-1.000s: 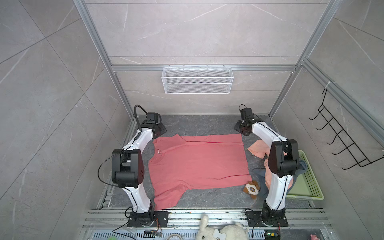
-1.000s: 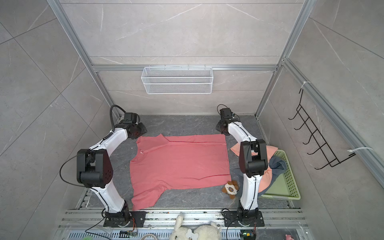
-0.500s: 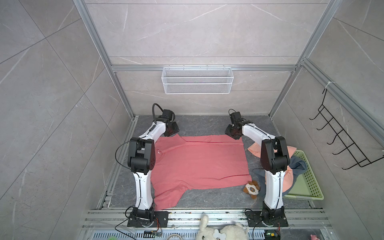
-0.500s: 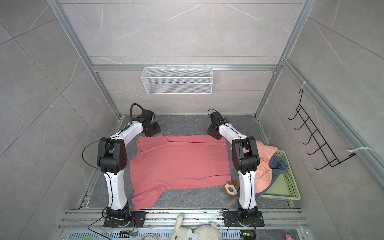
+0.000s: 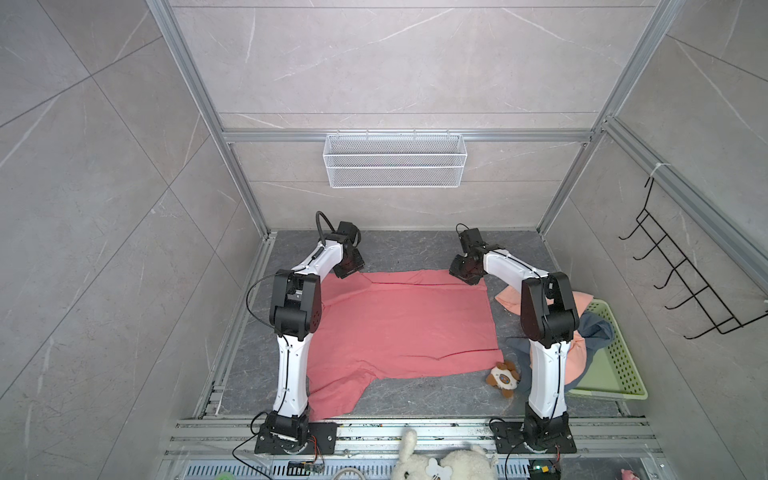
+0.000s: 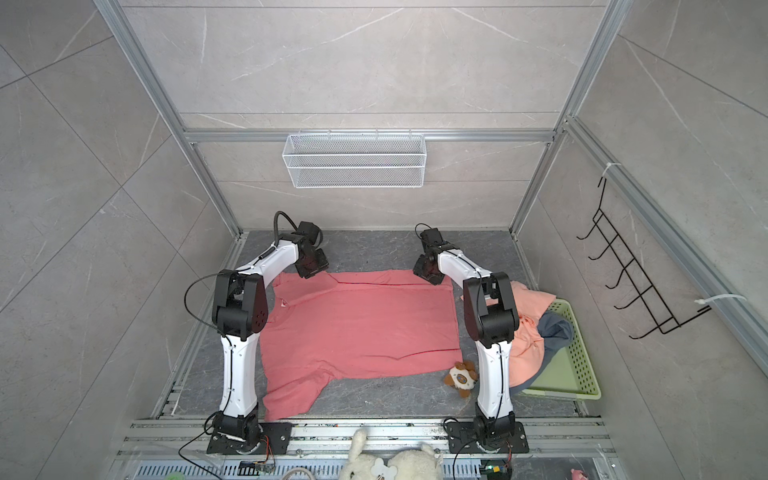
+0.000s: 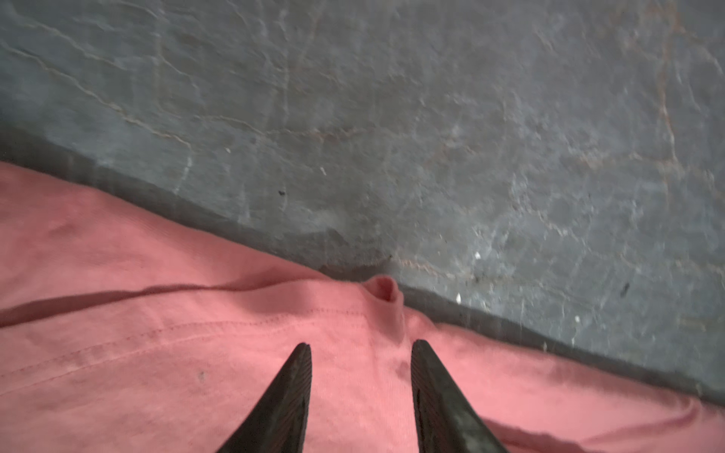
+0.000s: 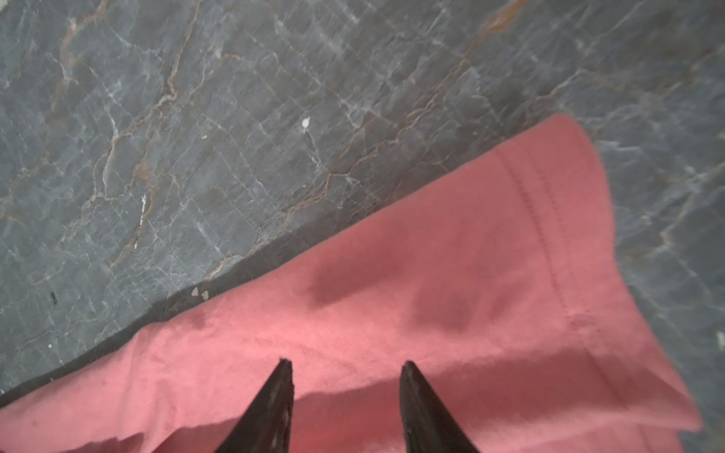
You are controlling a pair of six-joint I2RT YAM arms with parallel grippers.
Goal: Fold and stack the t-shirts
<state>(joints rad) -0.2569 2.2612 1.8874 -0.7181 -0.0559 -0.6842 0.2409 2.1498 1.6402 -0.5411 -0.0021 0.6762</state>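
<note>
Peach t-shirt point(image 5: 508, 298) seemingly half behind arm point(image 5: 545, 320)

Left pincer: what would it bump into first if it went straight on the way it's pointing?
Most likely the coral-red t-shirt: the left pincer points its open tips down at the cloth near its far edge. Past that edge is only grey tabletop. How close the tips are, I cannot tell.

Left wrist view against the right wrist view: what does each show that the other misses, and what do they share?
Left wrist only: a small rolled-up nub on the edge of the red t-shirt, an edge that runs right across the picture. Right wrist only: a square corner of the shirt, plus two broad dark patches. Both: the red shirt on the dark stone table, with open jaws over the cloth.
</note>
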